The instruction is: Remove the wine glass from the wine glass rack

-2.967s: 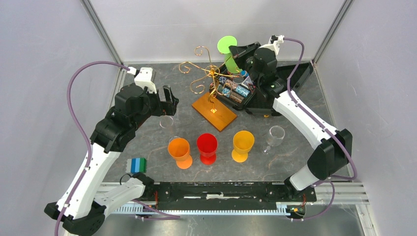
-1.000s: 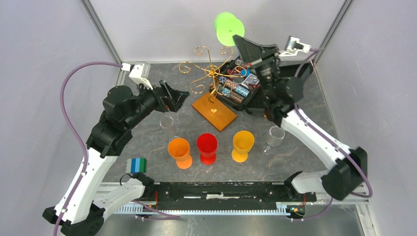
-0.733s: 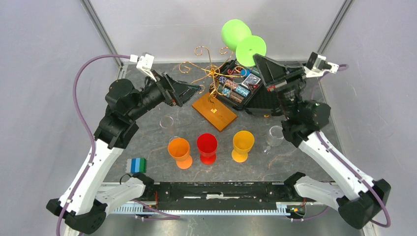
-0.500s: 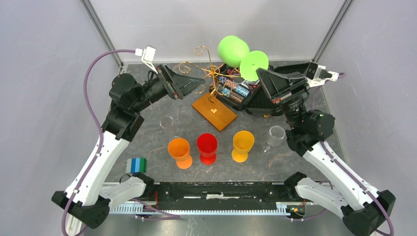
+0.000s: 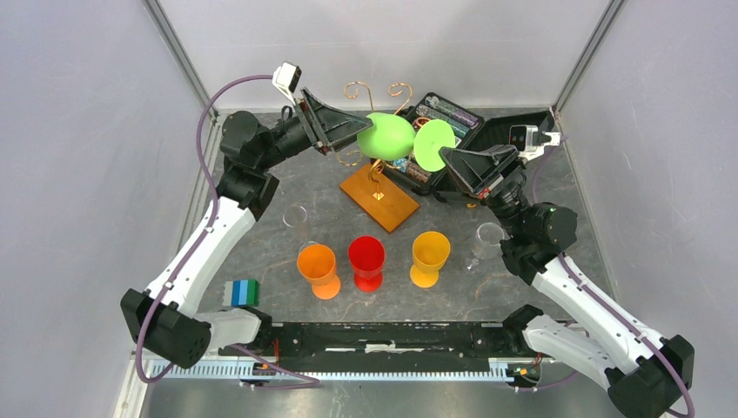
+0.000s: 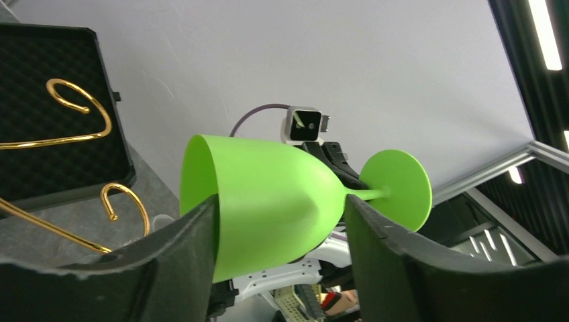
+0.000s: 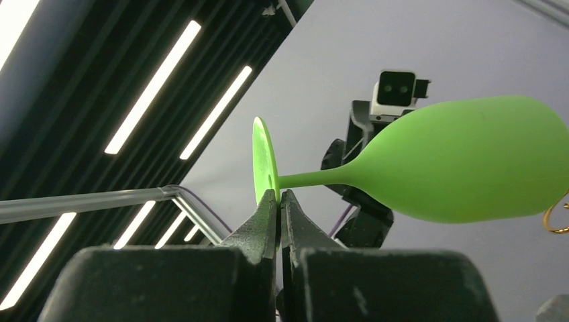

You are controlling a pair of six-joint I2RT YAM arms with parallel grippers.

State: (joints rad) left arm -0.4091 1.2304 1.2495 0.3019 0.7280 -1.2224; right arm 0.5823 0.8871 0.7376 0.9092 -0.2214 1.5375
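Observation:
The green wine glass hangs on its side in the air above the wine glass rack, a gold wire stand on an orange-brown wooden base. My right gripper is shut on the edge of the glass's round foot, as the right wrist view shows. My left gripper is open, with its jaws on either side of the bowl. The left finger is at the rim and the right finger is by the stem. Gold curls of the rack show behind.
An open black case with coloured contents sits behind the rack. Orange, red and yellow cups stand in a row in front. Clear glasses stand at the left and right. A blue-green block lies near left.
My right gripper lifted the green glass off the rack, turned it on its side and brought it up and toward the front. My left arm rose and reached right, its jaws now around the bowl.

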